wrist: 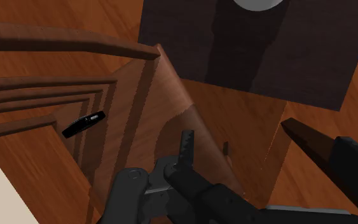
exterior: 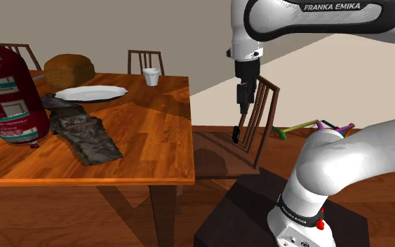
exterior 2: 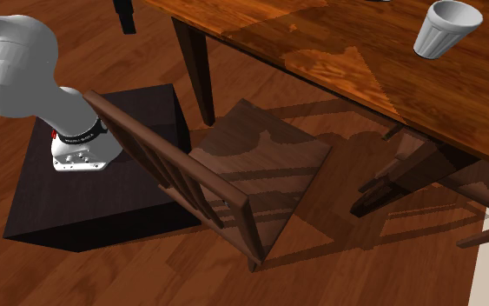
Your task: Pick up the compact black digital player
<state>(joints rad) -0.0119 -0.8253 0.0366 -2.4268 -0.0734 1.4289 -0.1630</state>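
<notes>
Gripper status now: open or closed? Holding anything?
All-black two-finger gripper: open, fingers apart, holding nothing. The compact black digital player lies off to one side, not between the fingers.

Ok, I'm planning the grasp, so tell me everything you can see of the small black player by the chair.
The black player is a small, slim bar, plain black with a pale strip near one end. It lies slanted beside the chair's back slats, by the rear edge of the chair seat; whether it rests on the seat or the floor below cannot be told. Nothing holds it.
</notes>
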